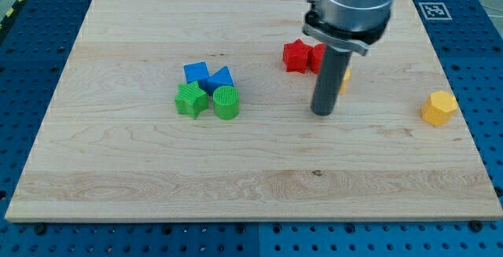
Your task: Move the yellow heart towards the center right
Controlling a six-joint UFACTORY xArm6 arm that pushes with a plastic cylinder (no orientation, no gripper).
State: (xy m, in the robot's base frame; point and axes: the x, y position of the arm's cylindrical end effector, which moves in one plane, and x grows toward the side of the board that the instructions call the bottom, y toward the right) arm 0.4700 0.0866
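The yellow heart (pixel 345 80) shows only as a small yellow sliver just right of the dark rod, which hides most of it. My tip (pixel 323 112) rests on the board right of centre, just below and left of that sliver. I cannot tell whether the tip touches it. A yellow hexagon block (pixel 438 108) lies near the board's right edge, well to the right of the tip.
A red star (pixel 295 55) and a second red block (pixel 317 57), partly hidden by the rod, lie above the tip. Left of centre sit two blue blocks (pixel 196 73) (pixel 222 77), a green star (pixel 191 100) and a green cylinder (pixel 226 102), clustered together.
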